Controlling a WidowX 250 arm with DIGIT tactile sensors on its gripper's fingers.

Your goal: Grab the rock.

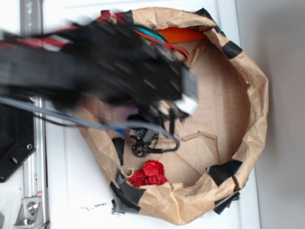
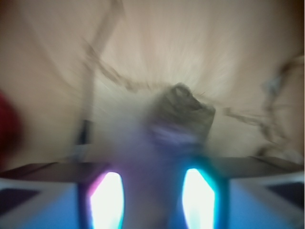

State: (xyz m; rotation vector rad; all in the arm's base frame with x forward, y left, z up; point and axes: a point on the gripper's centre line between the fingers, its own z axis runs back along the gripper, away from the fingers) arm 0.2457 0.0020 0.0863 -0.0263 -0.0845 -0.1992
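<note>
Hovering hand [image 2: 152, 191] just behind rock [image 2: 183, 112]

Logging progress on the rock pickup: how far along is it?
Done: the arm is over the paper-lined bin. In hand: the wrist view shows the rock just ahead of the hand, against the pale brown paper. Despite the blur, the hand is plainly still open. Left: grip and lift.

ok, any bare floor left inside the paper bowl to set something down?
Yes: the right half of the cardboard floor, between the hand and the paper wall. Crowded on the left: arm overhead, red wad at the lower rim.
</note>
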